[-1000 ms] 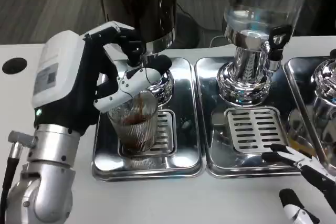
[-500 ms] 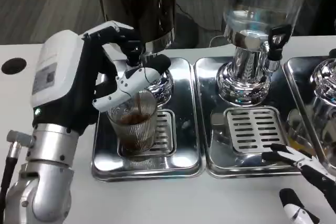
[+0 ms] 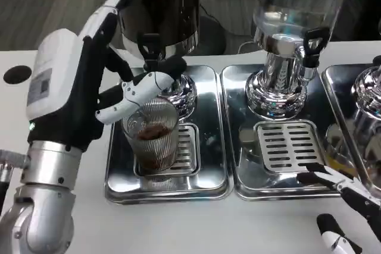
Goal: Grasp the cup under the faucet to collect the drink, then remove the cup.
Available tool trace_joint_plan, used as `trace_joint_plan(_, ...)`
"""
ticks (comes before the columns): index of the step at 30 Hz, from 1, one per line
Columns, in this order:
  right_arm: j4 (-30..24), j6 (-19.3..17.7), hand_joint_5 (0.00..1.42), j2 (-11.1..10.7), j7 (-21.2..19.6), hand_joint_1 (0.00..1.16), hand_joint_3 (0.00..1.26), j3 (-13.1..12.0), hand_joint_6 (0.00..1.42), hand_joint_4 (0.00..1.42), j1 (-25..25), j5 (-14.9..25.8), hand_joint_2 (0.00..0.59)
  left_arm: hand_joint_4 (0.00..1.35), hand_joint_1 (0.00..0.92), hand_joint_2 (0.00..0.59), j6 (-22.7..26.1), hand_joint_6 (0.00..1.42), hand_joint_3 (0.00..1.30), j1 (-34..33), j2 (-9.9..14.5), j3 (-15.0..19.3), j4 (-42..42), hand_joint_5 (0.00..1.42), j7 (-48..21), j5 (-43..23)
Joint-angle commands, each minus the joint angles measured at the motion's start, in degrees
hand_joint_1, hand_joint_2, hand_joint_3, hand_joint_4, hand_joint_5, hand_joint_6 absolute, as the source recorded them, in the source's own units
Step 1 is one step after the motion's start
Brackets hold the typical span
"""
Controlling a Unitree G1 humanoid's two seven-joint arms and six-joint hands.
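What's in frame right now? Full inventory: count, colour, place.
cup: one, clear ribbed glass with dark drink, on the left tray's grate under the faucet
faucets: two, black, one on the dark dispenser, one on the clear dispenser
dark dispenser: one, on the left tray
clear dispenser: one, chrome base, on the middle tray
trays: three, steel, side by side; the third cut off at right
table: one, white
left hand: white and black, fingers spread beside the cup
right hand: lower right, partly out of frame
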Motion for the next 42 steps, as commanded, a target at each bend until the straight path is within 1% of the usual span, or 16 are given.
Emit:
trace_joint_plan(1, -0.8, 0.5, 0.11, 0.2, 0.5, 0.43, 0.27, 0.2, 0.00, 0.13, 0.4, 1.2, 0.443, 0.13, 0.071, 0.054, -0.3, 0.65, 0.19, 2.4, 0.2, 1.9, -1.3, 0.61, 0.9, 1.2)
trace_joint_plan(2, -1.1, 0.6, 0.11, 0.2, 0.6, 0.43, 0.27, 0.2, 0.00, 0.13, 0.4, 1.7, 0.443, 0.17, 0.053, 0.047, 0.9, 0.49, 0.22, 3.1, 0.8, 2.5, -1.7, 0.49, 0.0, 1.8)
trace_joint_plan(3, -1.3, 0.9, 0.11, 0.3, 0.8, 0.43, 0.27, 0.2, 0.00, 0.13, 0.4, 2.3, 0.443, 0.21, 0.044, 0.040, 1.6, 0.38, 0.25, 3.7, 1.5, 3.0, -1.9, 0.42, -0.6, 2.6)
trace_joint_plan(4, -1.6, 1.1, 0.12, 0.3, 1.0, 0.43, 0.27, 0.2, 0.00, 0.13, 0.4, 2.8, 0.443, 0.23, 0.032, 0.039, 2.2, 0.32, 0.27, 4.9, 2.4, 3.5, -2.4, 0.39, -1.3, 3.7)
trace_joint_plan(6, -1.8, 1.4, 0.13, 0.4, 1.2, 0.43, 0.27, 0.1, 0.00, 0.13, 0.4, 3.2, 0.442, 0.25, 0.026, 0.037, 2.6, 0.23, 0.29, 7.1, 3.7, 4.4, -3.1, 0.34, -1.9, 5.1)
trace_joint_plan(9, -2.0, 2.2, 0.12, 0.3, 1.3, 0.43, 0.27, 0.0, 0.00, 0.12, -0.1, 3.6, 0.429, 0.26, 0.016, 0.037, 2.9, 0.17, 0.30, 9.5, 4.4, 5.6, -3.9, 0.30, -2.7, 5.4)
trace_joint_plan(11, -2.2, 3.4, 0.11, 0.0, 1.8, 0.43, 0.26, -0.2, 0.00, 0.11, -1.0, 4.4, 0.400, 0.26, 0.012, 0.036, 2.7, 0.13, 0.30, 11.9, 5.1, 6.6, -4.6, 0.27, -3.0, 5.6)
trace_joint_plan(15, -1.7, 7.0, 0.11, -1.6, 4.9, 0.44, 0.24, -0.5, 0.03, 0.09, -4.4, 8.8, 0.346, 0.24, 0.000, 0.033, 1.5, 0.10, 0.29, 17.2, 6.1, 7.6, -6.1, 0.25, -2.9, 7.1)
trace_joint_plan(16, -1.6, 7.9, 0.11, -1.9, 5.7, 0.46, 0.23, -0.6, 0.04, 0.09, -5.1, 9.6, 0.314, 0.23, 0.000, 0.033, 1.3, 0.10, 0.29, 18.2, 6.2, 7.7, -6.3, 0.24, -2.8, 7.2)
trace_joint_plan(17, -1.6, 9.0, 0.12, -2.1, 6.5, 0.48, 0.22, -0.6, 0.04, 0.09, -5.7, 10.6, 0.298, 0.22, 0.000, 0.033, 0.9, 0.10, 0.27, 19.3, 6.1, 7.7, -6.5, 0.24, -2.5, 7.3)
trace_joint_plan(21, -2.0, 13.8, 0.13, -2.0, 9.5, 0.58, 0.18, 0.1, 0.06, 0.10, -8.2, 14.0, 0.222, 0.17, 0.006, 0.034, -1.2, 0.08, 0.23, 24.8, 5.5, 8.0, -7.3, 0.26, -0.6, 8.4)
trace_joint_plan(26, -1.9, 19.0, 0.15, -1.5, 12.6, 0.63, 0.14, 1.7, 0.11, 0.14, -11.0, 16.1, 0.180, 0.16, 0.010, 0.040, -3.5, 0.07, 0.22, 29.7, 4.9, 8.1, -7.5, 0.27, 0.9, 9.3)
trace_joint_plan(28, -1.8, 20.8, 0.15, -1.3, 13.6, 0.63, 0.14, 2.5, 0.11, 0.14, -12.1, 16.3, 0.178, 0.15, 0.010, 0.040, -4.4, 0.07, 0.21, 31.2, 4.5, 8.4, -7.3, 0.27, 1.5, 9.6)
trace_joint_plan(31, -2.1, 23.0, 0.15, -0.4, 14.2, 0.63, 0.13, 4.4, 0.10, 0.14, -14.0, 15.1, 0.173, 0.15, 0.011, 0.040, -6.2, 0.07, 0.21, 34.3, 4.0, 8.7, -6.8, 0.27, 2.8, 9.7)
trace_joint_plan(39, -2.1, 25.0, 0.15, 1.7, 13.4, 0.64, 0.15, 8.2, 0.10, 0.14, -16.6, 10.5, 0.169, 0.14, 0.011, 0.040, -9.5, 0.07, 0.21, 38.6, 2.9, 8.0, -5.5, 0.24, 5.2, 10.7)
trace_joint_plan(42, -1.9, 25.6, 0.15, 3.2, 12.7, 0.64, 0.15, 9.9, 0.10, 0.14, -17.8, 8.3, 0.168, 0.14, 0.011, 0.040, -10.5, 0.07, 0.21, 39.8, 2.6, 7.9, -5.2, 0.24, 5.8, 11.1)
